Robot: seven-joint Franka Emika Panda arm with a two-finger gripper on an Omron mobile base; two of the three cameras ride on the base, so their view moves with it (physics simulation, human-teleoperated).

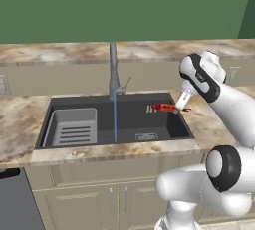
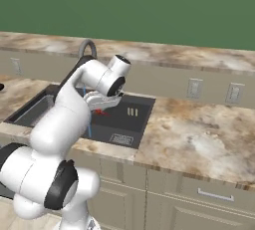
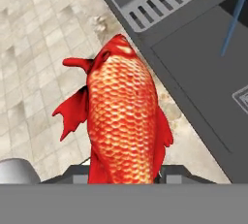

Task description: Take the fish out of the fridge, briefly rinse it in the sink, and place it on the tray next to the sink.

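My gripper (image 1: pixel 175 108) is shut on the tail end of the red-orange fish (image 1: pixel 164 107), holding it above the right part of the dark sink (image 1: pixel 129 119). A thin blue stream of water (image 1: pixel 115 119) runs from the tall grey faucet (image 1: pixel 113 69), left of the fish and apart from it. From the right base view the fish (image 2: pixel 99 111) shows just under the gripper (image 2: pixel 101 108), over the sink (image 2: pixel 127 124). In the hand view the scaly fish (image 3: pixel 126 116) rises from the gripper (image 3: pixel 125 172), with the sink (image 3: pixel 203 63) beyond it. The fridge and the tray are out of view.
A grey ribbed rack (image 1: pixel 73 127) sits in the sink's left half. Marble counter (image 2: pixel 199 134) stretches right of the sink, with wall outlets (image 2: pixel 194 88) behind it. Beige cupboards (image 1: pixel 114 199) run below the counter's front edge.
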